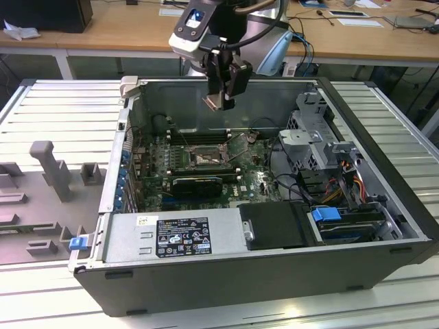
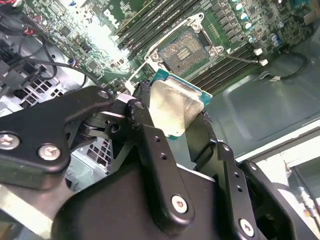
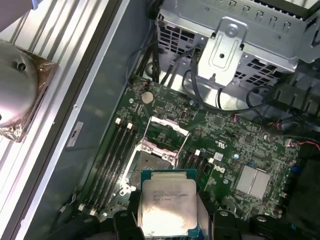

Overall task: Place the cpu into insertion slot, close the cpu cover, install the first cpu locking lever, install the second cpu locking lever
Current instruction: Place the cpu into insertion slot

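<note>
My gripper [image 1: 221,103] hangs above the open computer case, shut on the cpu [image 1: 214,103]. The cpu is a flat square chip with a pale metal face; in both wrist views it sits between the black fingers [image 2: 142,107], held by its edges [image 2: 175,102] [image 3: 167,202]. Below it, on the green motherboard [image 1: 254,178], lies the insertion slot [image 1: 206,159] [image 2: 187,50] [image 3: 150,162], its brownish centre bare. The cpu cover [image 3: 167,125] stands swung up at one side of the socket. The cpu is well above the slot and does not touch it.
Long black memory slots [image 3: 117,150] flank the socket. A metal drive cage [image 1: 315,137] with cables [image 1: 288,171] fills the exterior view's right of the case. A power supply [image 1: 182,236] lies along the near wall. Grey fixture blocks [image 1: 48,171] stand on the table at the exterior view's left.
</note>
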You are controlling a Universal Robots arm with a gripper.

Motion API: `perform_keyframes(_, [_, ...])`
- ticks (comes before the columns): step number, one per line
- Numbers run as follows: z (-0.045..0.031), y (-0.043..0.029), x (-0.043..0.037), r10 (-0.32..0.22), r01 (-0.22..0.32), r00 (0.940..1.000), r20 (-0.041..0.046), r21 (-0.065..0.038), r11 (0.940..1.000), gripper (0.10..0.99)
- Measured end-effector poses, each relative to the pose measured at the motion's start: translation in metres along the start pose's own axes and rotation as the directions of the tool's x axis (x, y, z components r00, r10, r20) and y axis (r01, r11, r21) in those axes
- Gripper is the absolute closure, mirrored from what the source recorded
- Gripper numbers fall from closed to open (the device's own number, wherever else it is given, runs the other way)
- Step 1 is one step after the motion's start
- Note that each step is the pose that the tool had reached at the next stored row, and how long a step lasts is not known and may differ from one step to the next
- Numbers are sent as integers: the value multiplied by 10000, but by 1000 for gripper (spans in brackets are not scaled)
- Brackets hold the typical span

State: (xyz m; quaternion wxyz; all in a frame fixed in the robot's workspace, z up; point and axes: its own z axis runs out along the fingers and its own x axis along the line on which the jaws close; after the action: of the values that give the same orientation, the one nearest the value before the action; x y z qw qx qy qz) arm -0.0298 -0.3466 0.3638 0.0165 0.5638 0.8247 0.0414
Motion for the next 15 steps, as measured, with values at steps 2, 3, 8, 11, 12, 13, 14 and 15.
perform_keyframes(2, [0,0,0,259,-259,9997,23,-5,9997,561])
perform_keyframes(3, [1,0,0,425,-425,9991,37,-9,9991,561])
perform_keyframes(8, [2,0,0,1096,-1096,9939,94,-26,9940,561])
perform_keyframes(11, [3,0,0,1429,-1429,9897,122,-36,9897,561])
perform_keyframes(12, [3,0,0,1495,-1495,9887,128,-39,9888,561])
perform_keyframes(13, [3,0,0,1585,-1584,9873,136,-41,9874,561])
perform_keyframes(14, [4,0,0,1654,-1654,9861,142,-43,9862,561])
perform_keyframes(15, [4,0,0,1748,-1748,9845,149,-47,9846,561])
